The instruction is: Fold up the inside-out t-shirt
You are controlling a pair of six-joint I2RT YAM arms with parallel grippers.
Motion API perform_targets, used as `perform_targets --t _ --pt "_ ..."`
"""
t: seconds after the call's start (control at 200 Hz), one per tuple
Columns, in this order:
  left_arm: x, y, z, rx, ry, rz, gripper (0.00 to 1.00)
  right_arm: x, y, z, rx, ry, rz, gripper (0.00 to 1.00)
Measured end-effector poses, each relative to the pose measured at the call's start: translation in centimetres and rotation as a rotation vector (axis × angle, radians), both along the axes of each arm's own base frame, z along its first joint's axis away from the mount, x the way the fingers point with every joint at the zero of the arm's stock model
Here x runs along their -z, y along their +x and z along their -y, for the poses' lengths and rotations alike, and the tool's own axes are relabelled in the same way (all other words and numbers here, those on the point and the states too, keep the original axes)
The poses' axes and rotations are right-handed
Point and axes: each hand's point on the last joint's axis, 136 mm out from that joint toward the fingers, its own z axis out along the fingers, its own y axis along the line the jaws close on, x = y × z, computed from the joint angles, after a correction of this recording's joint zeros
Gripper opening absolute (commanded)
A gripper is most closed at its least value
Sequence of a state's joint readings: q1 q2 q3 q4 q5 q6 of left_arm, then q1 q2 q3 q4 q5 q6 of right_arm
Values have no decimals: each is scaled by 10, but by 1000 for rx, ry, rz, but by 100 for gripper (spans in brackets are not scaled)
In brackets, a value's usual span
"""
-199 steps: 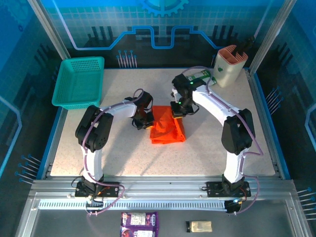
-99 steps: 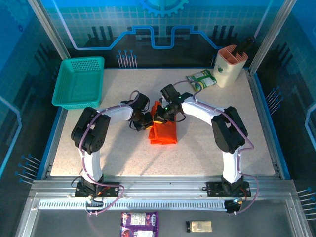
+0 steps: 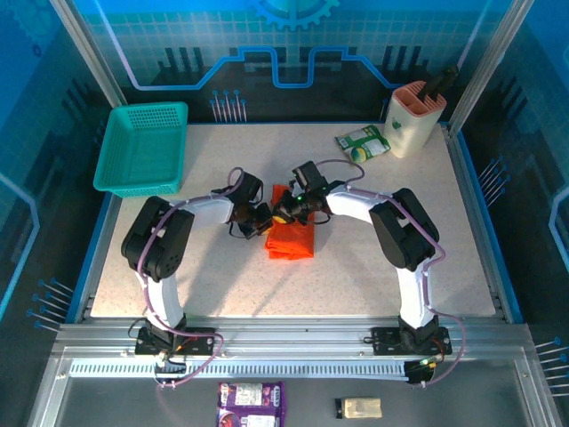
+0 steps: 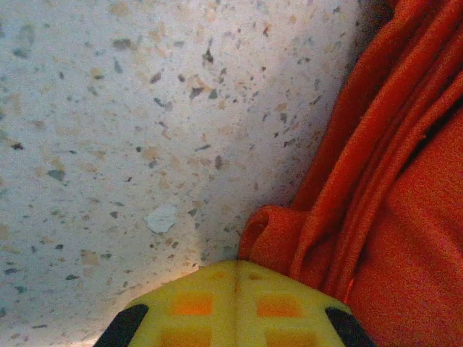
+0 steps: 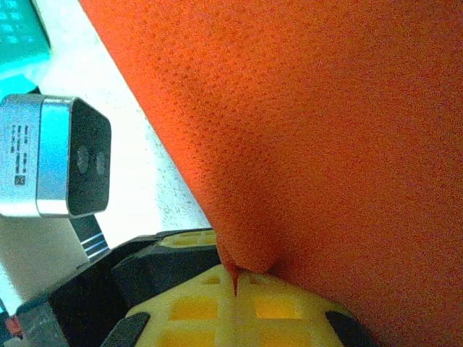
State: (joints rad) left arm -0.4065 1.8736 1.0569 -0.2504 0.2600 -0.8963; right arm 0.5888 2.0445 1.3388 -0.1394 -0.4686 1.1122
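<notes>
The inside-out t-shirt (image 3: 293,242) lies as a small bright orange folded bundle in the middle of the table. My left gripper (image 3: 264,222) is at its upper left edge. In the left wrist view the yellow fingers (image 4: 237,264) are shut, with a small fold of the orange cloth (image 4: 391,181) bunched right at their tips. My right gripper (image 3: 284,213) meets it from the right, over the shirt's top left corner. Its fingers (image 5: 235,278) are shut with a thin edge of the cloth (image 5: 325,108) pinched in the seam, and the cloth hangs taut from them.
A teal mesh basket (image 3: 142,147) stands at the back left. At the back right are a green packet (image 3: 362,140) and a beige holder (image 3: 413,116). The left arm's wrist camera (image 5: 54,155) sits close beside my right gripper.
My right gripper has swept left across the shirt with cloth in it, ending next to the left gripper. The orange bundle has become narrower. The left gripper has barely shifted.
</notes>
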Motion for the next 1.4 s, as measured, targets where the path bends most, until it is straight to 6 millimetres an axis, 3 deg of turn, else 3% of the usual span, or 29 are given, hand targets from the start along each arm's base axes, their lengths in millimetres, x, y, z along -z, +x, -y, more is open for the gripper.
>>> perform_targets --t 0.045,0.19,0.27,0.4,0.5,0.565,0.675,0.811,0.906,0.996,1.101,1.266,1.401 --pt "-1 0 0 -3 -7 12 0 0 1 -1 5 4 -1 0" --pt "-2 1 -4 -14 -25 27 5 0 4 -5 13 29 -1 24" --pt "-3 -1 -9 -16 -20 20 8 -3 5 -7 10 42 4 29" --pt "-9 -13 -52 -72 35 -28 9 -8 3 -6 -11 46 13 33" --pt "-32 -16 -89 -128 71 -8 9 -22 -1 -1 -41 51 32 35" --pt "-50 -18 -96 -130 72 27 9 -34 -1 3 -72 56 52 35" --pt "-78 -24 -78 -80 13 83 8 -55 8 8 -135 72 107 37" --pt "-94 -34 -26 39 -59 94 8 -71 28 12 -193 106 163 38" --pt "-98 -38 13 120 -88 94 7 -66 50 11 -230 122 175 37" --pt "-90 -42 38 169 -94 78 6 -51 70 6 -270 131 175 37" --pt "-70 -48 44 178 -76 26 6 -27 82 -1 -310 140 144 37" --pt "-38 -65 32 158 -39 -59 5 11 86 1 -331 131 69 37" --pt "-15 -78 20 142 -6 -123 5 12 88 14 -315 137 57 37"
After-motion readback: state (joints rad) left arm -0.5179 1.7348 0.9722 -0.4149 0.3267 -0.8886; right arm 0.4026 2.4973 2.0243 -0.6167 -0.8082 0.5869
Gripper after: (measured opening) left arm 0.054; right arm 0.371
